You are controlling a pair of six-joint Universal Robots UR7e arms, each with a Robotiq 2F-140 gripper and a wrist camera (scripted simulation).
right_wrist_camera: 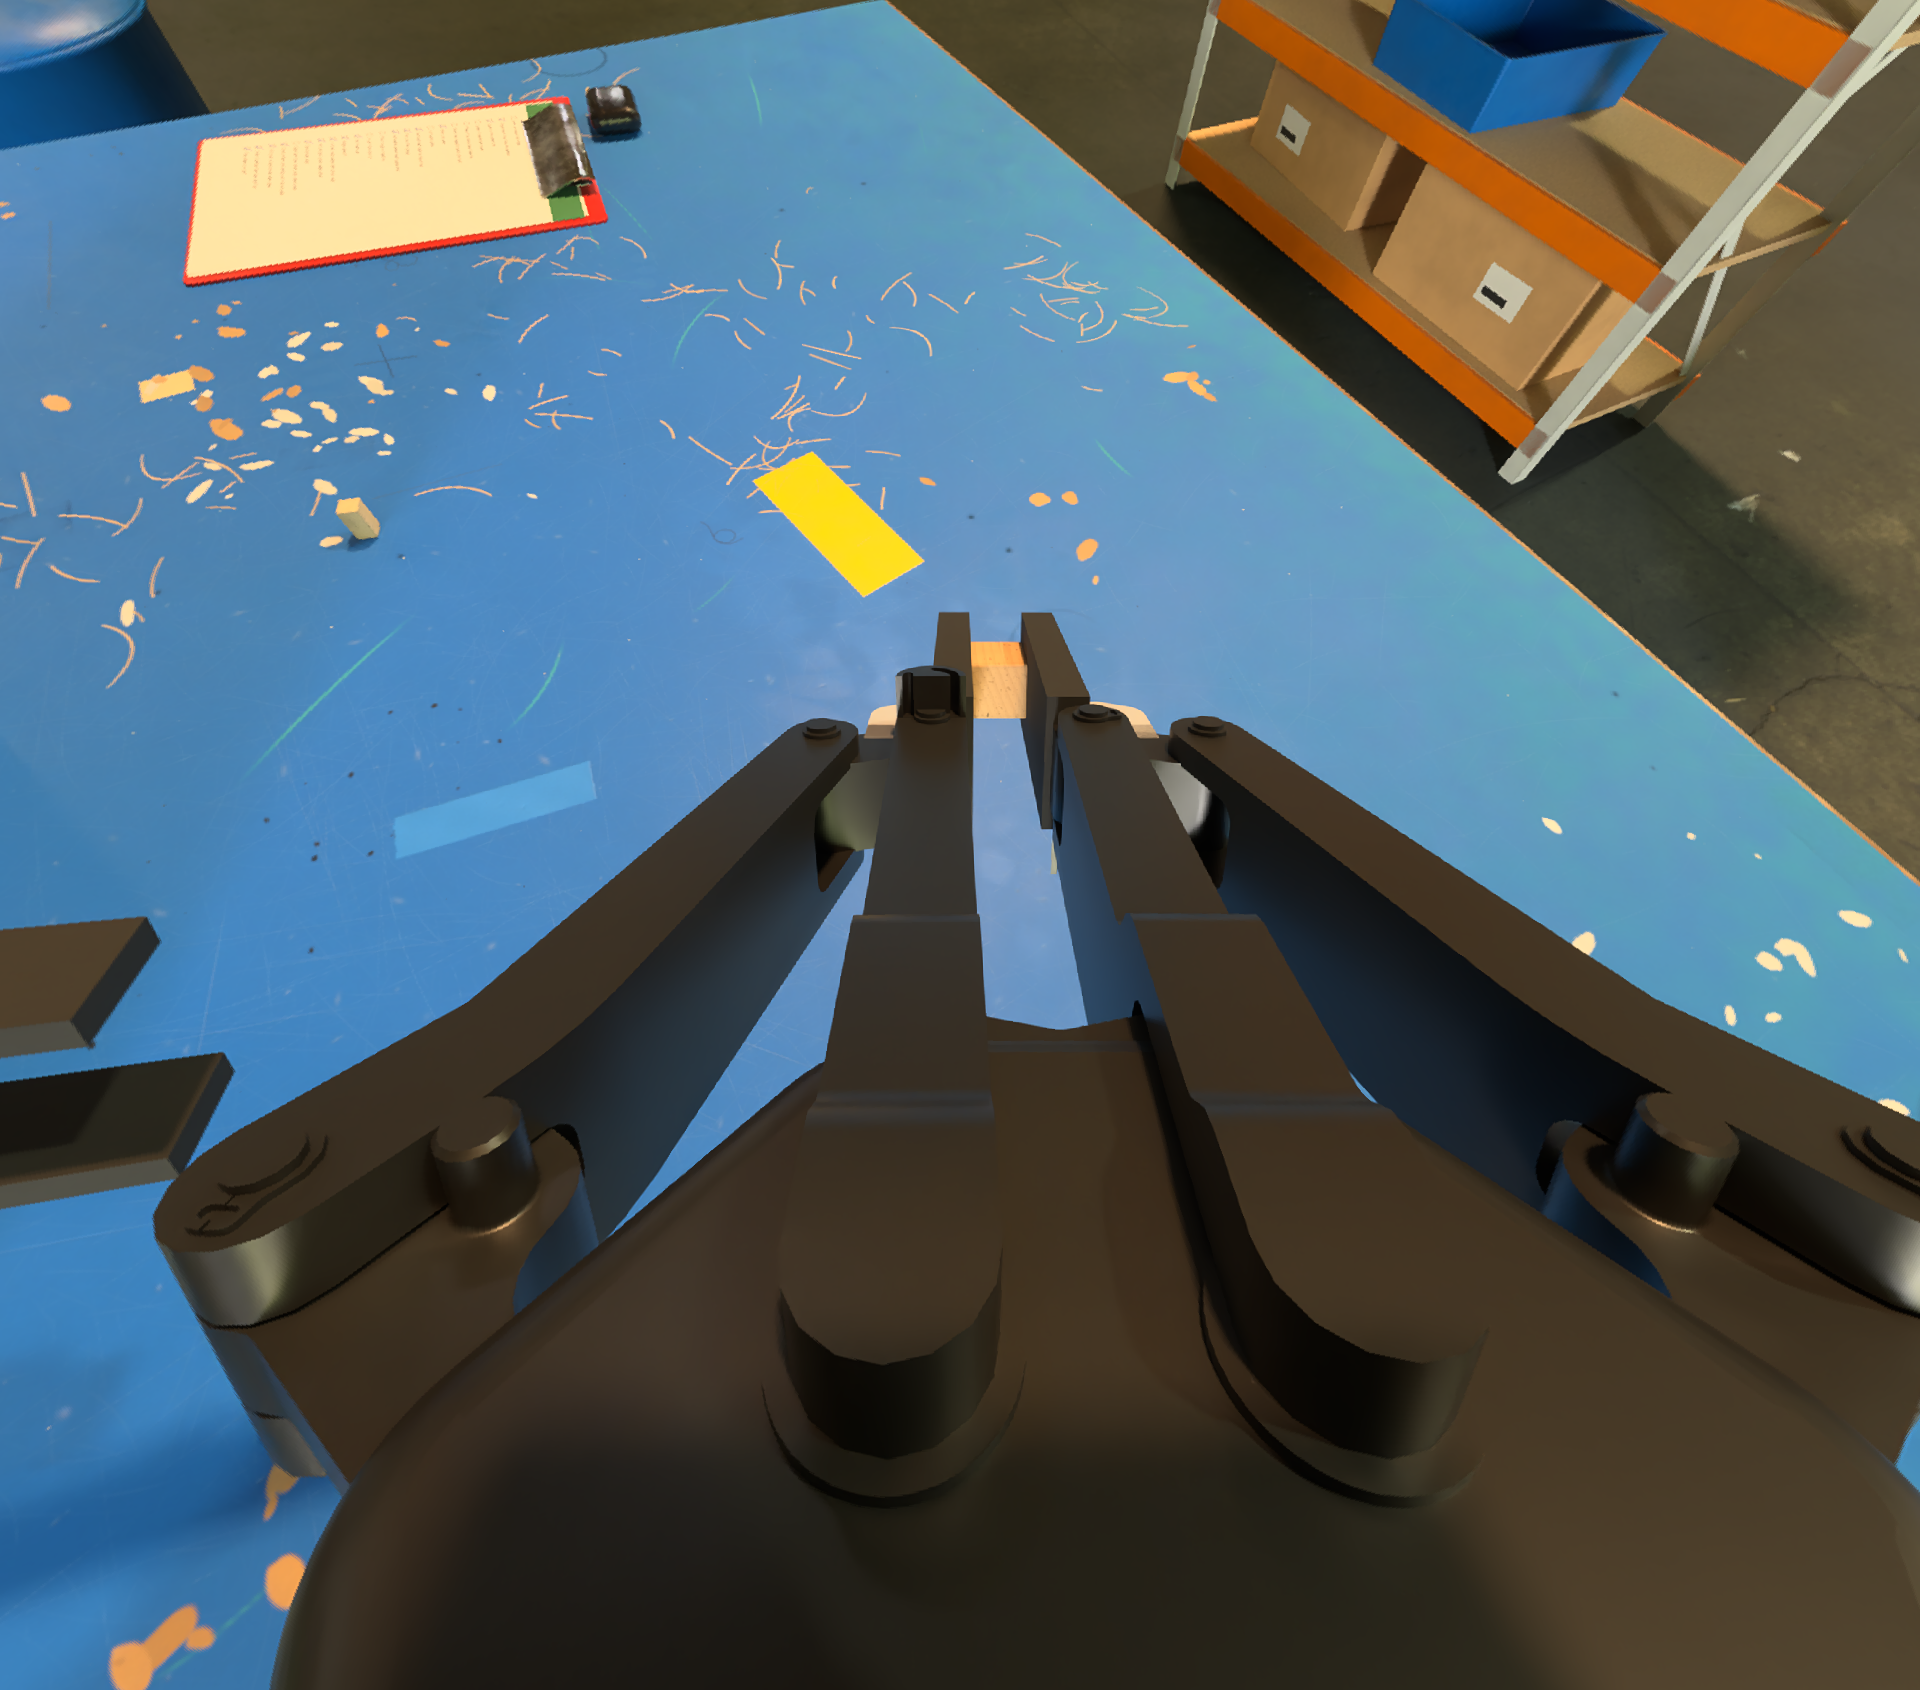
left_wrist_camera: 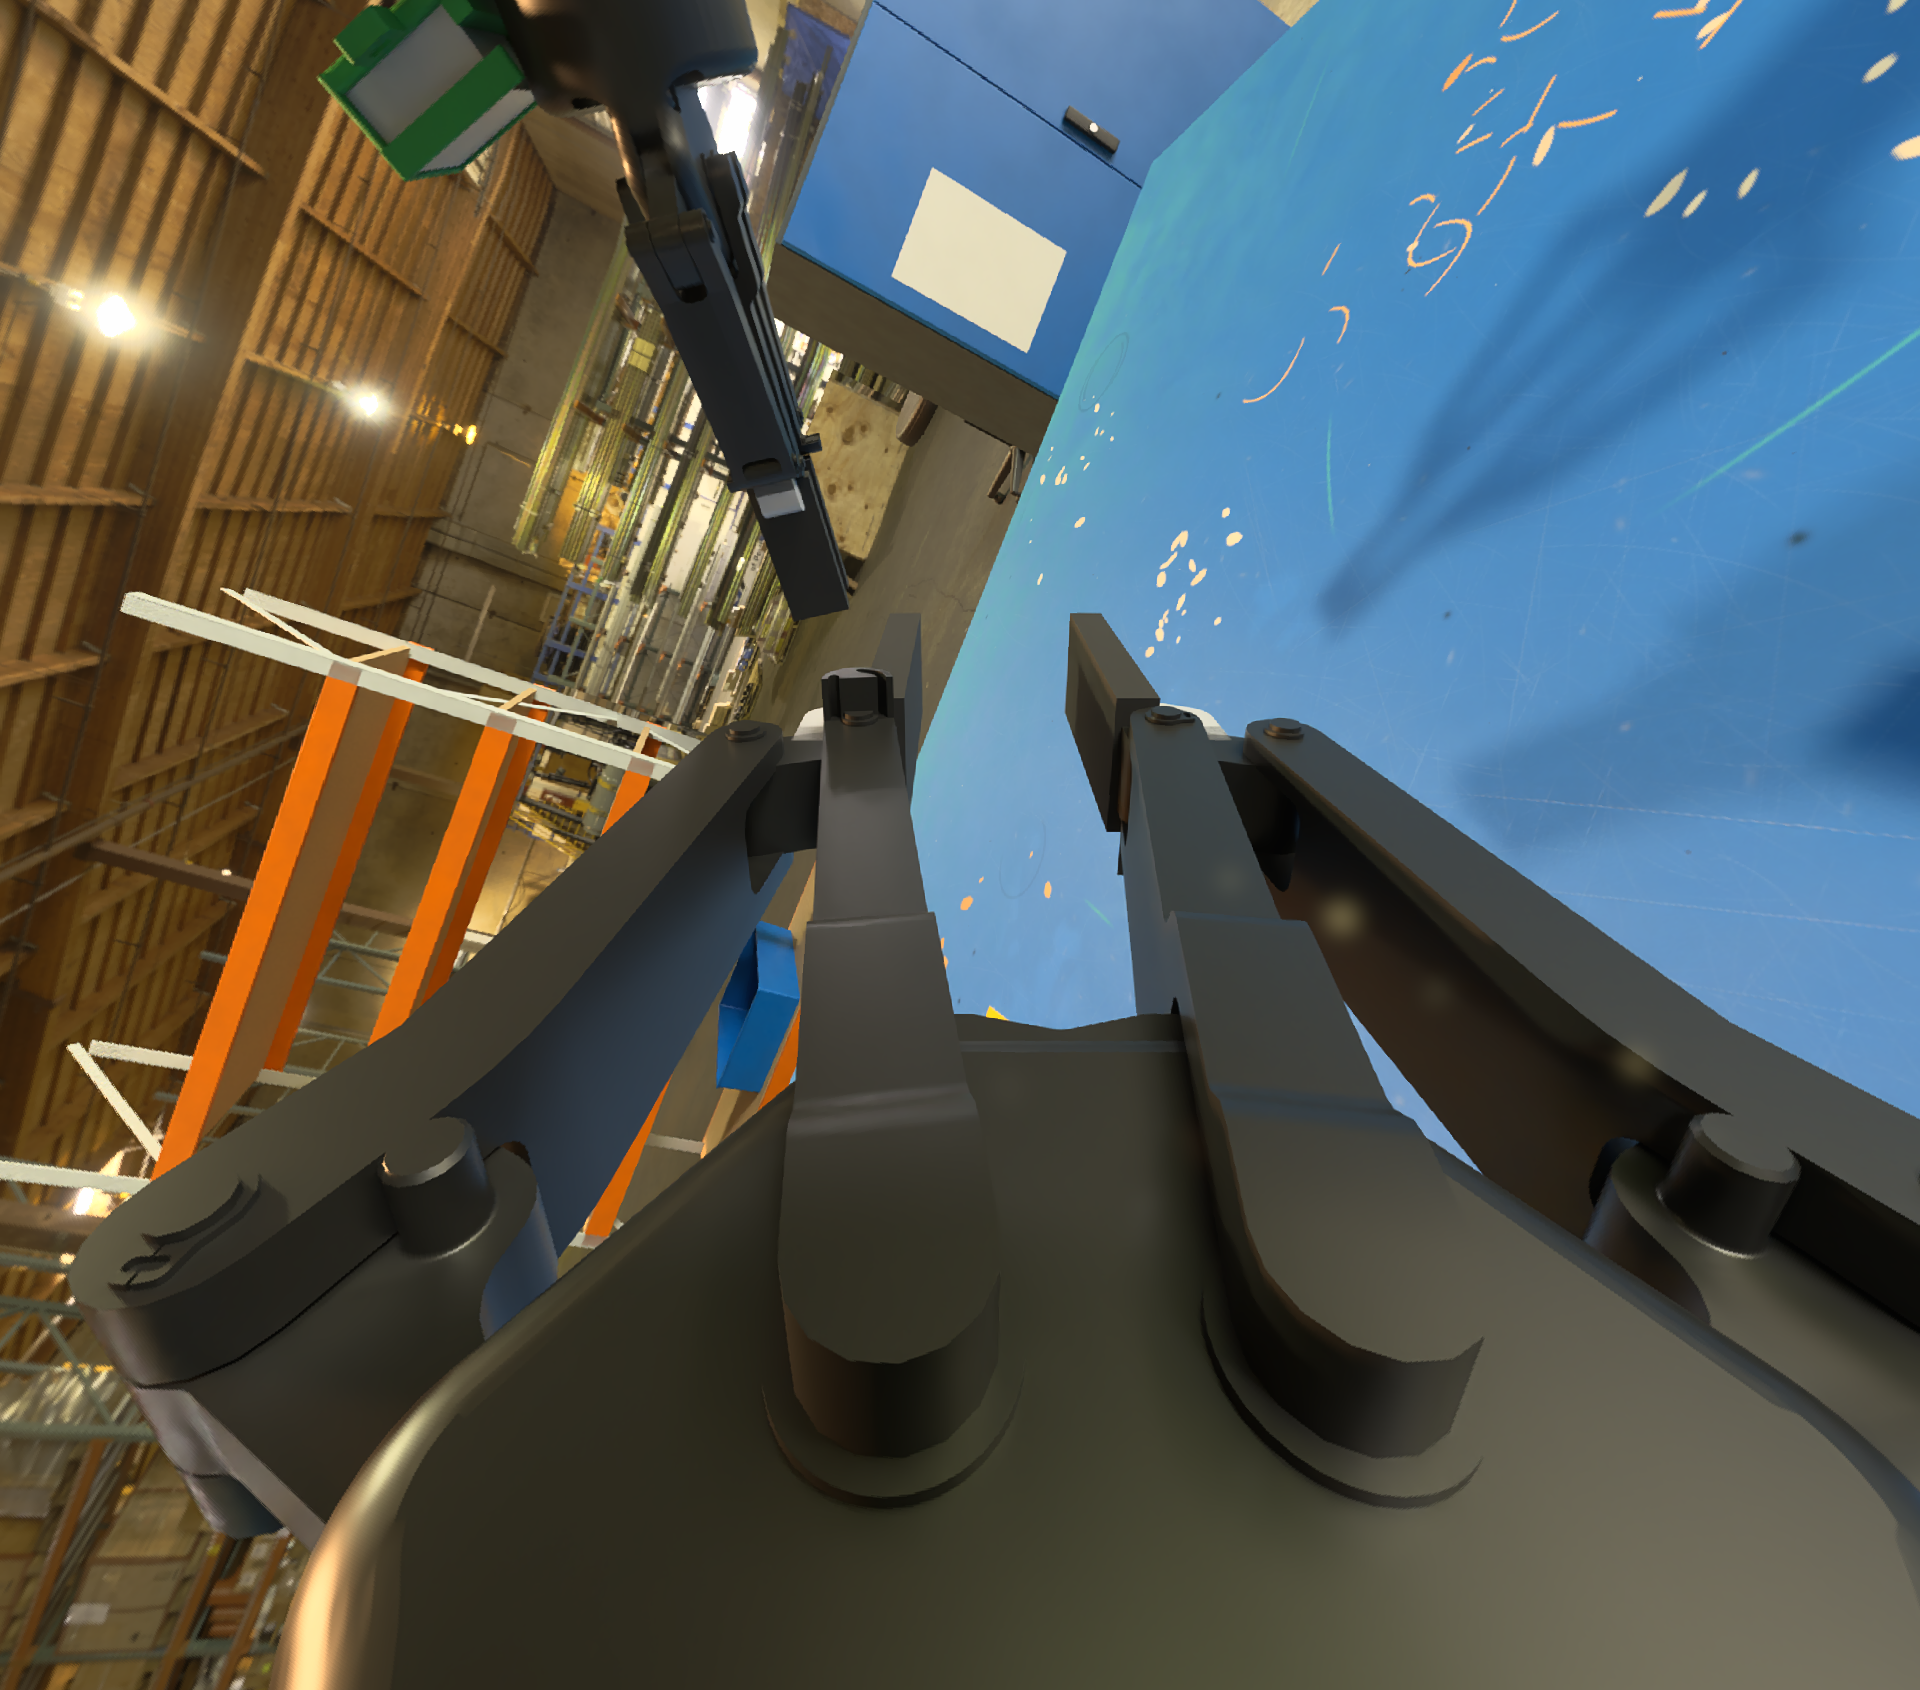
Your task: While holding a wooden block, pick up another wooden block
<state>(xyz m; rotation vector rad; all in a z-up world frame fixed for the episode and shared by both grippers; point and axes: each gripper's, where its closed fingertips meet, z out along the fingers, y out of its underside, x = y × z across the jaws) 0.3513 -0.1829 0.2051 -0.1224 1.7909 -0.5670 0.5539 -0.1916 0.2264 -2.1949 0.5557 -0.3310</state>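
My right gripper [right_wrist_camera: 995,627] is shut on a small pale wooden block [right_wrist_camera: 997,682] and holds it above the blue table [right_wrist_camera: 1299,705]. A second small wooden block [right_wrist_camera: 356,518] lies on the table far to the left, among wood chips. A flat wood scrap [right_wrist_camera: 166,386] lies farther back. My left gripper [left_wrist_camera: 992,643] is open and empty, tilted beside the table [left_wrist_camera: 1558,497]. Its two fingers [right_wrist_camera: 78,980] show at the left edge of the right wrist view. The right gripper [left_wrist_camera: 816,591] also shows in the left wrist view, side-on, with its block hidden.
A clipboard with a sheet [right_wrist_camera: 384,186] and a small dark object [right_wrist_camera: 613,110] lie at the table's far left. Yellow tape [right_wrist_camera: 836,523] and light blue tape [right_wrist_camera: 494,807] mark the tabletop. An orange shelf rack [right_wrist_camera: 1538,269] with boxes and a blue bin [right_wrist_camera: 1517,45] stands right. A blue cabinet [left_wrist_camera: 987,82] stands beyond.
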